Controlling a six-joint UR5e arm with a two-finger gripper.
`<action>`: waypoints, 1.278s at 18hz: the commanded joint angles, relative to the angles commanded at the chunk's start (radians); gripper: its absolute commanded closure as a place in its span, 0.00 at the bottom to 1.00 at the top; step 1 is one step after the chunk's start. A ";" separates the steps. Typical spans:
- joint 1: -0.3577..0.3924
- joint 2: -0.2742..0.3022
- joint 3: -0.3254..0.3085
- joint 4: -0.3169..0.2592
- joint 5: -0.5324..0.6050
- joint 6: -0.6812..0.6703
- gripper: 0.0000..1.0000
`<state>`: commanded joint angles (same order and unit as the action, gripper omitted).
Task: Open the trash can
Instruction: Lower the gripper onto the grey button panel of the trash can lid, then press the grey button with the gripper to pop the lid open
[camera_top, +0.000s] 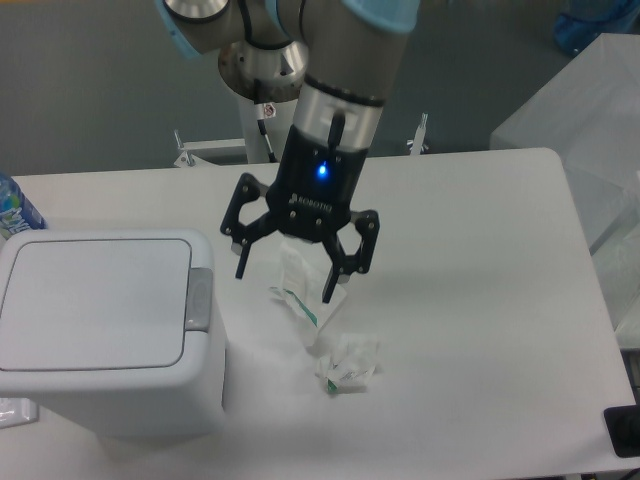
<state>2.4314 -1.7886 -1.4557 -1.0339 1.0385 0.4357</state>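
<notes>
The trash can (100, 330) is a boxy white bin at the left front of the table, its flat lid (95, 300) shut and its grey push-button latch (200, 298) on the right edge of the lid. My gripper (285, 283) hangs open to the right of the bin, above the table, its fingers spread and empty. It hovers over a crumpled white wrapper (300, 290), apart from the bin.
A second crumpled wrapper (347, 365) lies in front of the gripper. A blue-labelled bottle (15, 210) stands at the left edge behind the bin. A translucent plastic-covered object (600, 130) is at the right. A dark object (625, 430) sits at the front right corner.
</notes>
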 joint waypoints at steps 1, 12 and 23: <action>-0.006 -0.002 0.000 -0.002 0.002 0.000 0.00; -0.031 -0.023 -0.011 0.002 0.005 0.002 0.00; -0.055 -0.037 -0.023 0.018 0.006 0.000 0.00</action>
<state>2.3761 -1.8254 -1.4788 -1.0155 1.0446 0.4357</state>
